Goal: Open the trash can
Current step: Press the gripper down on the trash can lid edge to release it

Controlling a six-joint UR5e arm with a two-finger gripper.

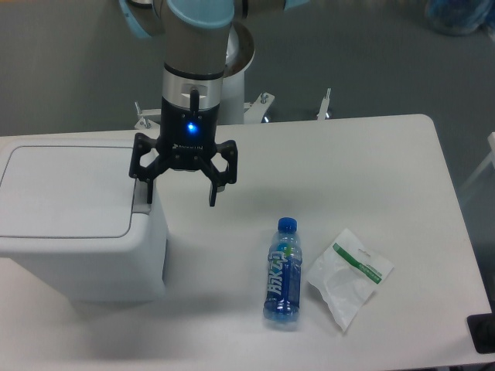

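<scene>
Trash can [77, 224]: white, boxy, lid flat and closed, at the desk's [348, 162] left edge. Tool [180, 198]: fingers spread, empty, over its right rim. Right of it: lying blue bottle [283, 272], white bag [349, 275].

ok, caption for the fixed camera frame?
Open gripper at the closed trash can's right edge; bottle lying nearby.

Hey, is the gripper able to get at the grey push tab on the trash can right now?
Probably yes: the open gripper hangs right over the tab at the trash can lid's right edge, nothing between.
</scene>
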